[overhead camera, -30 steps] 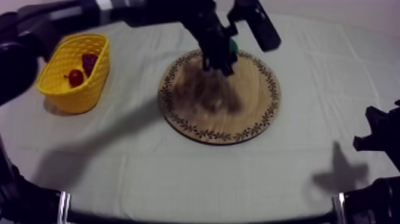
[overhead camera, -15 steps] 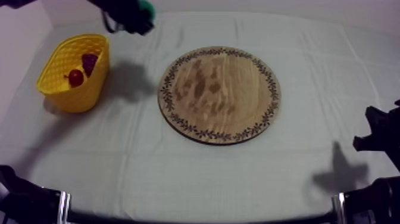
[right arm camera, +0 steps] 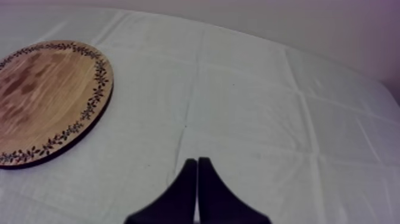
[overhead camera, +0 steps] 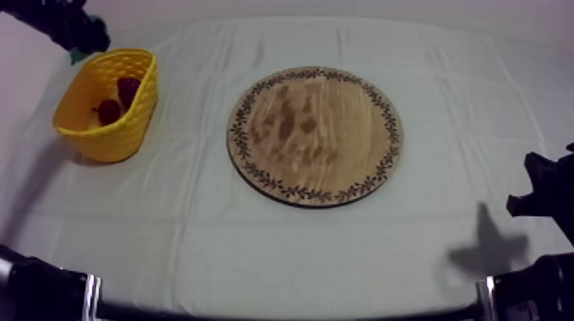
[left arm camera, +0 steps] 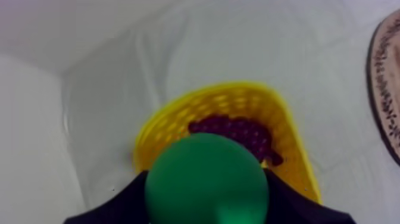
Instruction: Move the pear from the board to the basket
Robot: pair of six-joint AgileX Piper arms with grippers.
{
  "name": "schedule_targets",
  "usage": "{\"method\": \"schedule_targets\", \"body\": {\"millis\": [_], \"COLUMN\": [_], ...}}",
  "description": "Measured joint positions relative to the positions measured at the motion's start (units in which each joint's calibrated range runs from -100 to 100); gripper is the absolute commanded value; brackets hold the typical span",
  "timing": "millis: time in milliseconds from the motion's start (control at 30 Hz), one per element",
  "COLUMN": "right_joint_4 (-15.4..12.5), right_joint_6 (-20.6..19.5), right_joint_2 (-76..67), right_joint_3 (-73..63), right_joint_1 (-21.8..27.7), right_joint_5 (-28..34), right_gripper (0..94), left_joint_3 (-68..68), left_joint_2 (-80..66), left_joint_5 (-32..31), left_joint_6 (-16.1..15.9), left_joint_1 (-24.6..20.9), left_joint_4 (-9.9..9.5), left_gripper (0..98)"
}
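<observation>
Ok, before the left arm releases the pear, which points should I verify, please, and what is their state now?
1. Grip: left gripper shut on the pear: ok.
2. Aim: pear centred over the yellow basket opening: cannot tell.
3. Room: free space in the basket beside the grapes and small red fruit: ok.
4. The wooden board is bare: ok.
5. The right gripper is shut, far from the basket: ok.

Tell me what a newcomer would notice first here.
The green pear, clamped in the left gripper, hangs close by the basket at the left of the table. In the basket lie grapes and a small red fruit, and the board sits bare mid-table.
</observation>
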Motion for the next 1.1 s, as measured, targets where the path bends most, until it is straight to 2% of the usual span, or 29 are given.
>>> {"method": "schedule_targets", "body": {"millis": [200,500,967,1100], "right_joint_4": [0.0,0.0,0.0,0.0], "right_joint_6": [-0.03,-0.06,-0.06,-0.06], "right_joint_2": [0.0,0.0,0.0,0.0], "right_joint_3": [0.0,0.0,0.0,0.0], "right_joint_1": [0.0,0.0,0.0,0.0], "right_joint_5": [0.08,0.08,0.01,0.01], "right_gripper": [0.5,0.5,0.5,0.5], "left_joint_3": [3.73,4.65,3.5,3.97], "left_joint_2": [2.25,7.28,10.98,10.37], "left_joint_5": [1.81,2.18,1.85,1.7], "left_joint_6": [3.62,7.46,7.51,7.6], "left_joint_1": [-1.3,-0.46,0.06,0.49], "left_joint_4": [1.41,2.82,3.22,3.05], "left_gripper": [52.9,50.0,52.6,56.1]}}
